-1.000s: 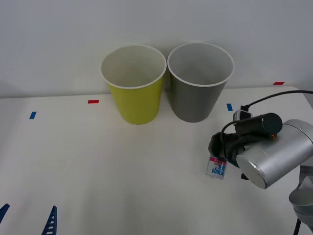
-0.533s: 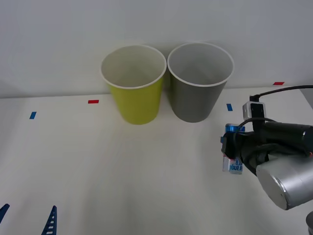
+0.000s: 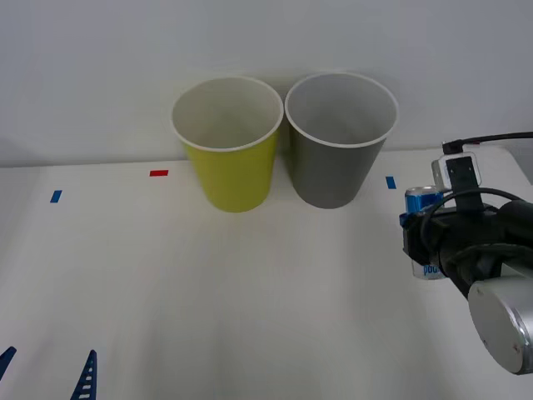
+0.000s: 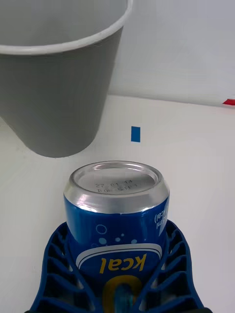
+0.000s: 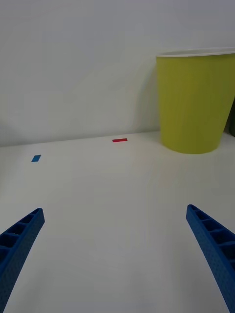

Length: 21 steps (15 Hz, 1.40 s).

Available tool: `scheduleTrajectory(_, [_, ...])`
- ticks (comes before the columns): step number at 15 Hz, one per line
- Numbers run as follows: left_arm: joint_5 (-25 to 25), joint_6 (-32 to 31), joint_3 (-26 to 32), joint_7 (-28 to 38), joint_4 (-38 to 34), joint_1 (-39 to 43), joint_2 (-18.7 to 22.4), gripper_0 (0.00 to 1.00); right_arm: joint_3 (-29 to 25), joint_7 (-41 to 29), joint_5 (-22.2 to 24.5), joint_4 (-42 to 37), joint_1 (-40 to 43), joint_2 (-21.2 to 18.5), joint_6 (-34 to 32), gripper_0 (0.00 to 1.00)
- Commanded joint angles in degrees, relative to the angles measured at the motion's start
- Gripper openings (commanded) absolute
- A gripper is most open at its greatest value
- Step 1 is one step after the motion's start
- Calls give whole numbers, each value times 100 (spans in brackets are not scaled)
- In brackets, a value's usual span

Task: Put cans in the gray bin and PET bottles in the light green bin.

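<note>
A: Front view first: your right gripper [image 3: 426, 242] sits at the right side of the tabletop [image 3: 250, 292], jaws clamped on the can [image 3: 423, 202], held tilted off the surface.

B: And the bins?

A: Your gray bin [image 3: 340, 142] stands far-left of it, touching the light green bin [image 3: 228, 146]. Bare tabletop lies between. Your left gripper [image 5: 117, 254] rests near-left, jaws apart.

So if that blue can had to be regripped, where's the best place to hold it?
Around the middle of its round side wall, coming in slanting down from the side, as the right gripper does now. The can is tilted in the air and its wall is straight, so the fingers cradle it there; the silver top offers no hold.
</note>
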Motion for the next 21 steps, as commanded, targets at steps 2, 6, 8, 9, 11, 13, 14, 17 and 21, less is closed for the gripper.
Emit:
scheduleTrajectory(2, [0, 0, 0, 0, 0, 0, 0, 100, -13, -39, 246, -232, -128, 237, -551, 0])
scheduleTrajectory(6, [0, 0, 0, 0, 0, 0, 0, 100, -4, -118, 448, -328, -646, 510, -622, 0])
scheduleTrajectory(8, [0, 0, 0, 0, 0, 0, 0, 100, 22, -179, 632, -328, -945, 580, -613, 0])
scheduleTrajectory(9, [0, 0, 0, 0, 0, 0, 0, 100, 110, -258, 843, -302, -1147, 606, -551, 0])
scheduleTrajectory(11, [0, 0, 0, 0, 0, 0, 0, 100, 286, -689, 1089, -249, -1376, 606, -455, 0])
scheduleTrajectory(13, [0, 0, 0, 0, 0, 0, 0, 100, 409, -786, 1291, -91, -1701, 571, -455, 0])
scheduleTrajectory(14, [0, 0, 0, 0, 0, 0, 0, 100, 391, -803, 1327, 50, -1938, 589, -463, 0])
scheduleTrajectory(17, [0, 0, 0, 0, 0, 0, 0, 100, 207, -865, 1291, 603, -2492, 677, -789, 0])
scheduleTrajectory(21, [0, 0, 0, 0, 0, 0, 0, 100, -92, -900, 1195, 1386, -2940, 668, -1448, 0])
